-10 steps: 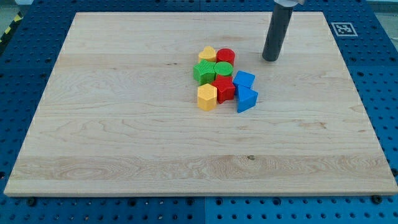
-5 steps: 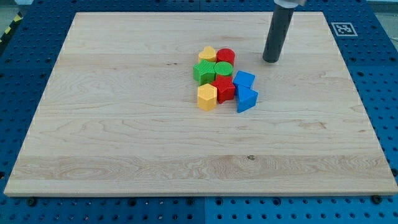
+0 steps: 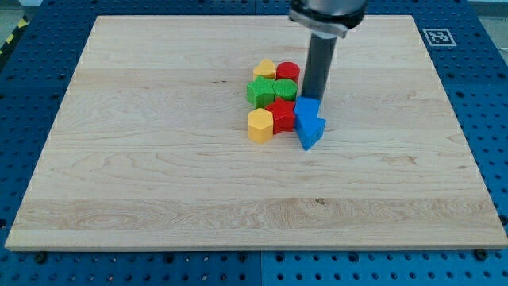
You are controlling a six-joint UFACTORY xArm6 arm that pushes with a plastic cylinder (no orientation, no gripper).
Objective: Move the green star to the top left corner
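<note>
- My tip [image 3: 314, 98] sits against the cluster's right, touching the upper blue block [image 3: 307, 110]; I have no hand, so nothing is held.
- The green star [image 3: 259, 92] sits on the cluster's left, mid-worktop [image 3: 159, 159], hemmed by neighbours, so I approach from the right.

Pale grained wood board [image 3: 159, 159], smooth matt; blocks like green star [image 3: 259, 92] look matt ridged plastic; dark rod [image 3: 319, 67] smooth, slightly glossy.

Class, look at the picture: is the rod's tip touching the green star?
No: my tip sits by the blue blocks, with the green star well to the view's left.
</note>
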